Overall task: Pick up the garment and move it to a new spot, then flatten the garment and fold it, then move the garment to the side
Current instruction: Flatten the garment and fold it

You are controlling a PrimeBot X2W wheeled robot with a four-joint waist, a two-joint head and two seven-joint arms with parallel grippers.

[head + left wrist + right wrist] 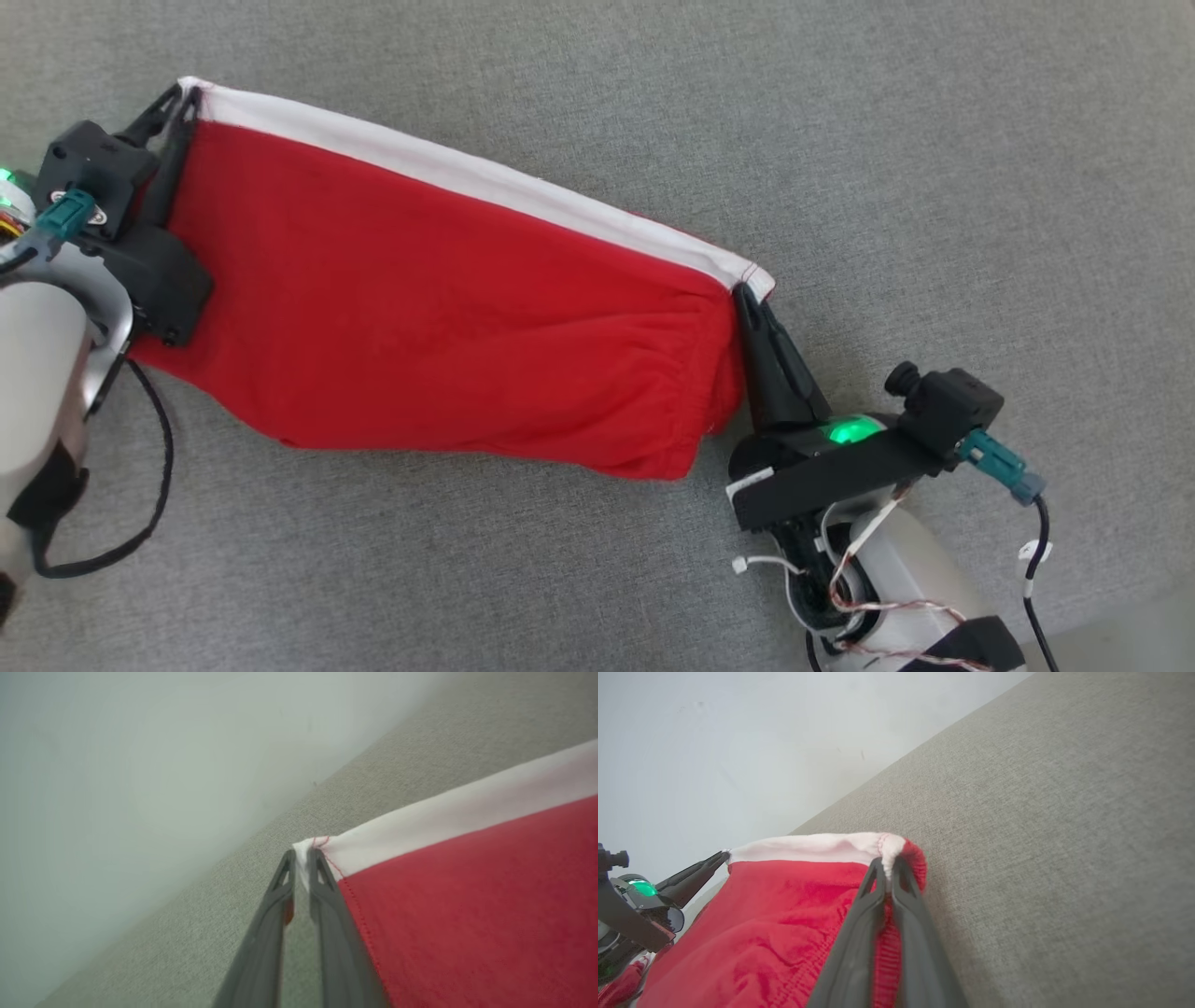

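Left pincer (185, 95) and right pincer (743, 292), both tight on white-edged red garment (448, 308) corners.

Reads as soft, matt red cloth across the garment (448, 327), edged in smoother white cloth, ribbed at one corner. Looks coarse, matt and woven on the grey surface (840, 112). Shows matt dark plastic on left gripper (185, 95) and right gripper (743, 293).

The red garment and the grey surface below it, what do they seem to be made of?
The red garment looks like soft knit cloth, probably jersey-type, matte: it sags and gathers in fine wrinkles, with a stitched white band along one edge. The grey surface looks like a woven, upholstery-type textile, matte: a speckled weave shows.
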